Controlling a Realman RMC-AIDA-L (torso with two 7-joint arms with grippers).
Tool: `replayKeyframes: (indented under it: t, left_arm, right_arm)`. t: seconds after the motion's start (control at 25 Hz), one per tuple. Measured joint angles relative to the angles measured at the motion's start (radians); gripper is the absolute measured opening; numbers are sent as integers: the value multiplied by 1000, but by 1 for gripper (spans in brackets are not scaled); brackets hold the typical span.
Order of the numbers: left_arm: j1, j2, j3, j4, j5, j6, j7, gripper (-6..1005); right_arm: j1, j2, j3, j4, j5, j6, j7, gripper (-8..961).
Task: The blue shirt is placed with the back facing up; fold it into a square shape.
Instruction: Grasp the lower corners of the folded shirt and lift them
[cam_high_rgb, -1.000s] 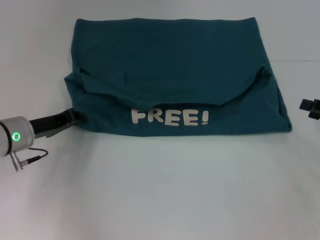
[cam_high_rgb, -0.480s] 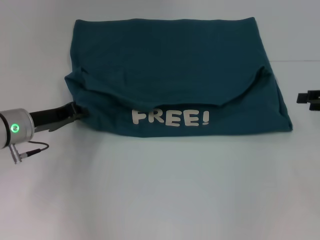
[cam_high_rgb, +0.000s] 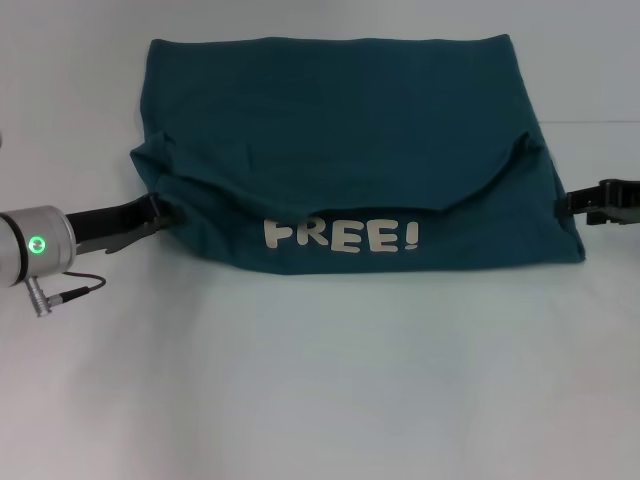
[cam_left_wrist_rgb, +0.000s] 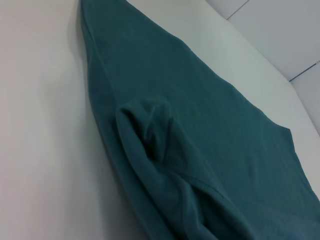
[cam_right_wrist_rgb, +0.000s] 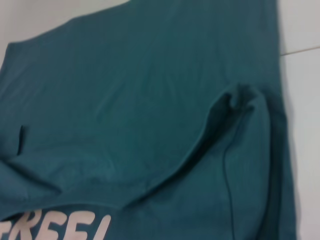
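Left tool, left-middle of head view, tip at shirt edge; fingers hidden in cloth, can't tell if pinching. Right tool, right-middle, at opposite edge; state also unclear. Shirt spread mid-frame on desk, lower flap folded up, "FREE!" showing. Risks: shallow grip slips off one side; uneven lift skews fold; bunched corner leaves lump, not square.

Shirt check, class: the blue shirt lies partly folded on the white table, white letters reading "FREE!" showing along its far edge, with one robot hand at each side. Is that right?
Not quite. On the shirt the letters run along the near edge, closest to the robot, as the head view shows. The rest holds: partly folded on the table, left hand and right hand at its sides.
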Motion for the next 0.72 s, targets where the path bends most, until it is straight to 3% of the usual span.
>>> replayKeyframes:
  t: [0.16, 0.72]
  left_arm:
    - [-1, 0, 0, 0, -2, -3, 0, 3]
    - [-1, -5, 0, 1, -5, -10, 0, 3]
  right_arm:
    - [3, 17, -51, 10, -12, 38, 13, 571]
    - [11, 42, -143, 40, -20, 144, 12, 566]
